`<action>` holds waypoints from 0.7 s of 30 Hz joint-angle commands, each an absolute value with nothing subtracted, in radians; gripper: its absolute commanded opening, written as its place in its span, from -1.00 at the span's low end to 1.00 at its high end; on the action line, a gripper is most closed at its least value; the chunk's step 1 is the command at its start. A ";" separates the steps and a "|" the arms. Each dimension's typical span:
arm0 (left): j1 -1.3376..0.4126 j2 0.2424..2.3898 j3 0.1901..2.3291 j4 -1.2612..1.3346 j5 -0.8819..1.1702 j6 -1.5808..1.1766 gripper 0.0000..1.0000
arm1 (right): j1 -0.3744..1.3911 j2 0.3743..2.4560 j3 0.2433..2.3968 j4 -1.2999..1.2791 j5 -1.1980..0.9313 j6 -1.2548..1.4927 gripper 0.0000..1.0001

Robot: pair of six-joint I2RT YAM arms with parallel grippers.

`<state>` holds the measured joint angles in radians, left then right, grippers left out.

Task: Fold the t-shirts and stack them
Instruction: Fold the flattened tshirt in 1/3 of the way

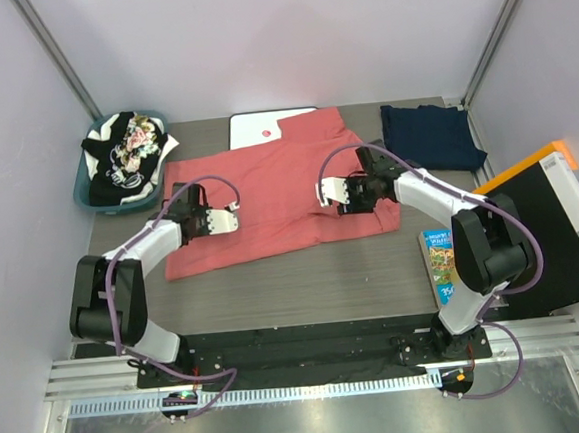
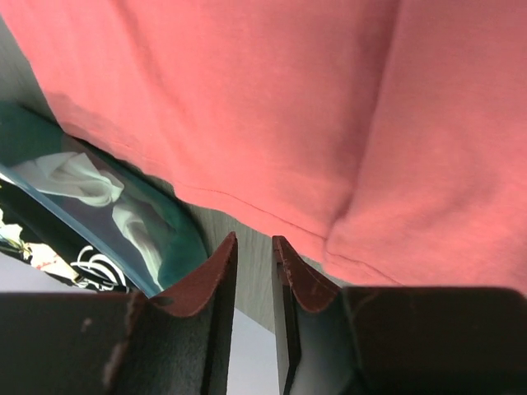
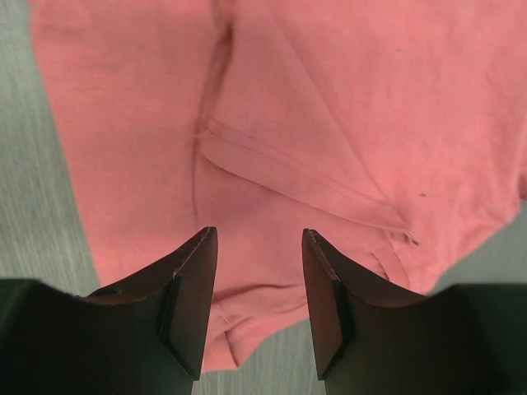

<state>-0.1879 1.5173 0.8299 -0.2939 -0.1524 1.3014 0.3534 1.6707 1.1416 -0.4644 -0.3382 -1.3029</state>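
A salmon t-shirt [image 1: 268, 193] lies spread flat across the middle of the table. My left gripper [image 1: 217, 220] hovers over its left part. In the left wrist view this gripper [image 2: 254, 243] is open by a narrow gap with nothing in it, and the shirt's [image 2: 288, 107] hem and sleeve seam show beyond. My right gripper [image 1: 336, 193] is over the shirt's right part. In the right wrist view it [image 3: 258, 234] stands open above the salmon cloth [image 3: 313, 107], holding nothing. A dark navy t-shirt [image 1: 432, 137] lies folded at the back right. Black and floral t-shirts [image 1: 129, 149] fill a basket.
The teal basket [image 1: 89, 187] sits at the back left and is also in the left wrist view [image 2: 177, 239]. A white board [image 1: 258, 129] lies behind the salmon shirt. A colourful book [image 1: 438, 260] and a black box with an orange edge [image 1: 561, 220] are on the right.
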 commanded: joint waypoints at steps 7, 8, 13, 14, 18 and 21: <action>-0.123 1.588 0.916 -0.393 -0.115 1.370 -0.56 | 0.408 1.759 1.262 -0.532 -0.436 -1.342 0.03; -0.121 1.591 0.916 -0.396 -0.114 1.374 -0.55 | 0.411 1.769 1.270 -0.532 -0.437 -1.342 0.02; -0.112 1.608 0.945 -0.448 -0.095 1.371 -0.56 | 0.422 1.830 1.319 -0.531 -0.434 -1.324 0.03; -0.110 1.611 0.951 -0.452 -0.094 1.373 -0.56 | 0.425 1.836 1.324 -0.531 -0.436 -1.324 0.02; -0.103 1.628 0.969 -0.471 -0.084 1.374 -0.56 | 0.425 1.871 1.339 -0.528 -0.428 -1.324 0.03; -0.098 1.637 0.994 -0.495 -0.074 1.376 -0.57 | 0.426 1.894 1.350 -0.528 -0.429 -1.315 0.03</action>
